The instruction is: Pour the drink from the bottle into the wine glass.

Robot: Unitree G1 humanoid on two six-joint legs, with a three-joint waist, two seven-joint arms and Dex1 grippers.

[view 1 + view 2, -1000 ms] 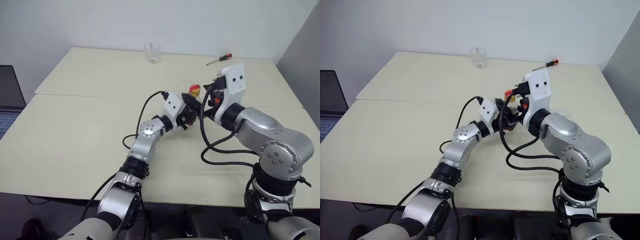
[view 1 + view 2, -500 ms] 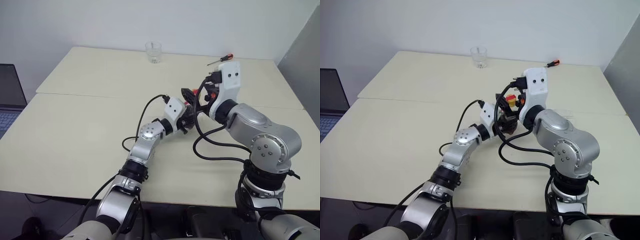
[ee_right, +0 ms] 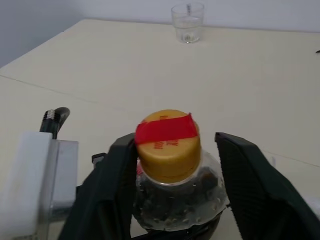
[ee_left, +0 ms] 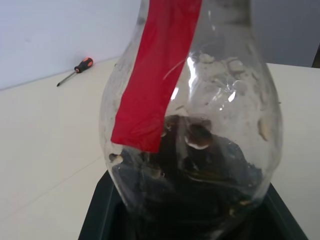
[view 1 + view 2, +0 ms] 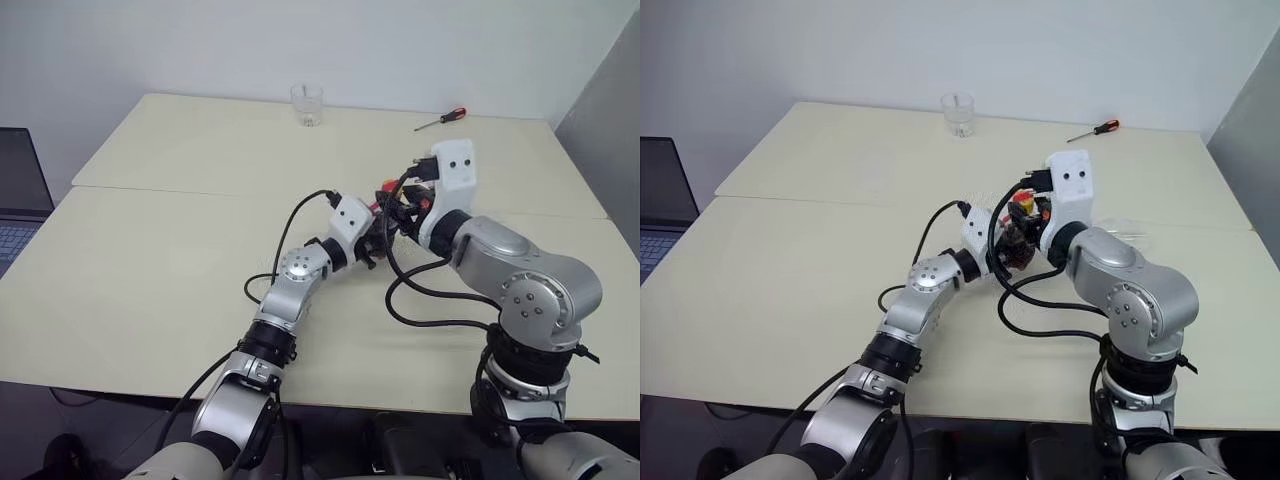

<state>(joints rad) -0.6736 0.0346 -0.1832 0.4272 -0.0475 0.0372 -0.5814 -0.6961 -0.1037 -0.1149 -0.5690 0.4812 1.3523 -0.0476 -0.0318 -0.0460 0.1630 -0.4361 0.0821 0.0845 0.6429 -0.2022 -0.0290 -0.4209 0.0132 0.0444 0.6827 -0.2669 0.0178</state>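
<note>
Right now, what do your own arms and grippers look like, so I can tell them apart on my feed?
Both arms are silver metal with black joint rings and loose black cables. Each wrist carries a white block; the left gripper and right gripper have black fingers.

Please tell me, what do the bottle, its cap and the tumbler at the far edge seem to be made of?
The bottle: clear thin plastic, probably; its wall looks dented and shiny.
Its cap: yellow opaque plastic, apparently, with a red tape-like strip across it.
The tumbler: clear, glass or hard plastic; I cannot tell which.
</note>
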